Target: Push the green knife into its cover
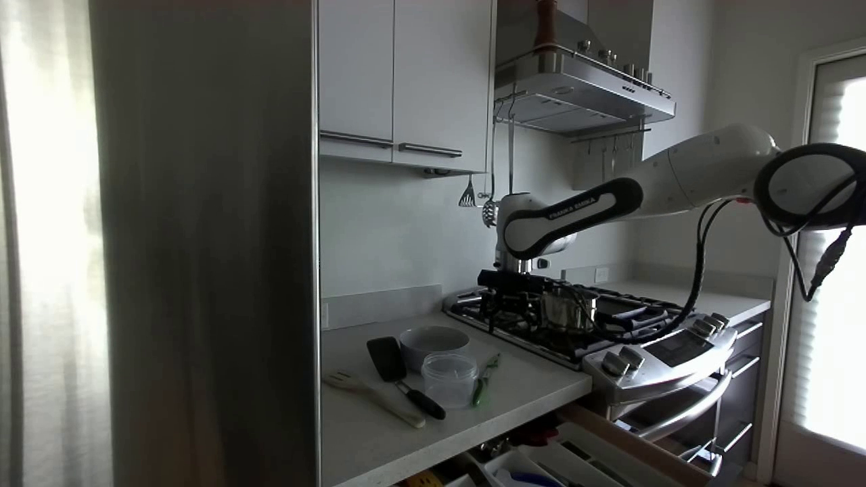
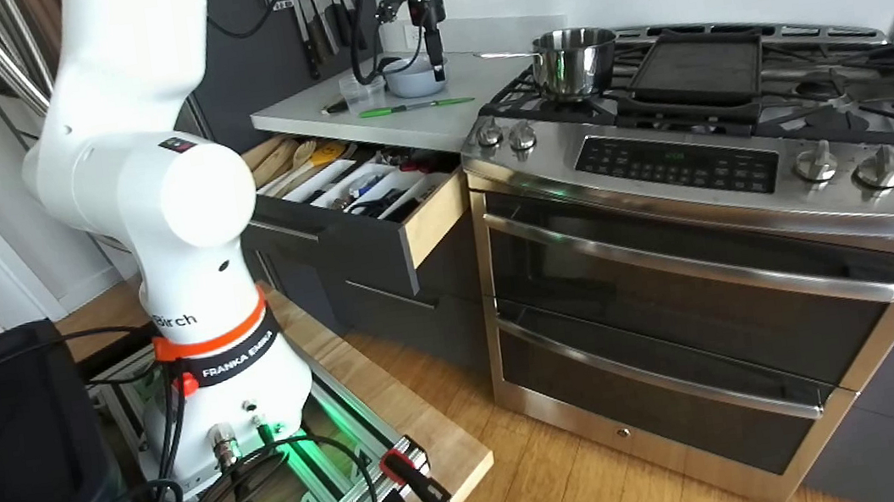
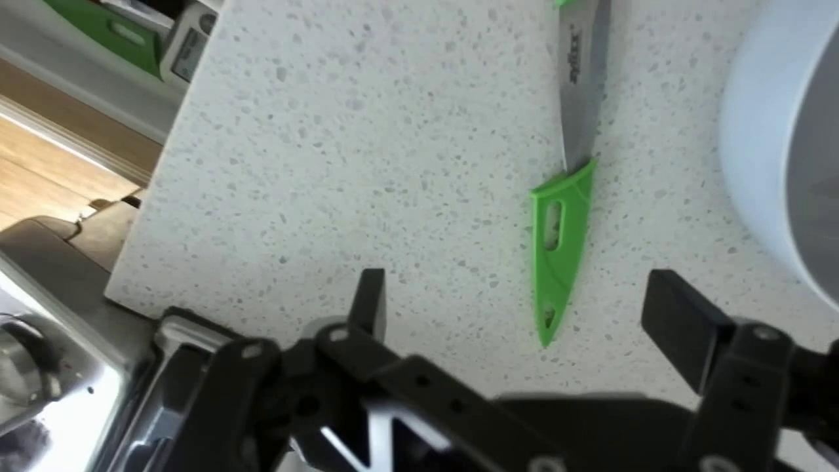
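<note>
In the wrist view the green knife lies on the pale speckled counter, its grey blade (image 3: 580,85) pointing toward my gripper. Only an end of its green handle (image 3: 564,2) shows at the top edge. The green cover (image 3: 560,249) sits over the blade's tip, and much of the blade is bare. My gripper (image 3: 519,285) is open, its fingers wide apart on either side of the cover's pointed end, with neither touching it. In an exterior view the gripper (image 2: 437,69) points down beside the bowl, above the covered end of the knife.
A pale bowl (image 3: 754,131) stands close to the knife on the right. Nearby are a see-through tub (image 1: 450,385), a black spatula (image 1: 387,358) and a wooden fork (image 1: 379,396). The drawer (image 2: 403,239) below is pulled out. The stove holds a steel pot (image 2: 576,64).
</note>
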Robot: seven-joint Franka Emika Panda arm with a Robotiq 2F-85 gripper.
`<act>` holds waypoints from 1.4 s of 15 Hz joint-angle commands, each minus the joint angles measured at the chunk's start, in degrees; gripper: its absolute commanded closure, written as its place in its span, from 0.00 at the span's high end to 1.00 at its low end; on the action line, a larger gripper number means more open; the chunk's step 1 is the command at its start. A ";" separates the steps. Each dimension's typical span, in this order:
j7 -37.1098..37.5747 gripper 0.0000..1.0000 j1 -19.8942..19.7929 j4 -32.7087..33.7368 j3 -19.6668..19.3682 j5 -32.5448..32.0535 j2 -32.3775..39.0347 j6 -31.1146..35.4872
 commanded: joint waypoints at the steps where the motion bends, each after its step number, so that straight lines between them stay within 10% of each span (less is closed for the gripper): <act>1: -1.65 1.00 -1.39 -4.23 1.58 4.56 -4.14 -3.85; 21: -7.69 1.00 -0.97 -8.36 5.65 14.07 -2.11 -2.68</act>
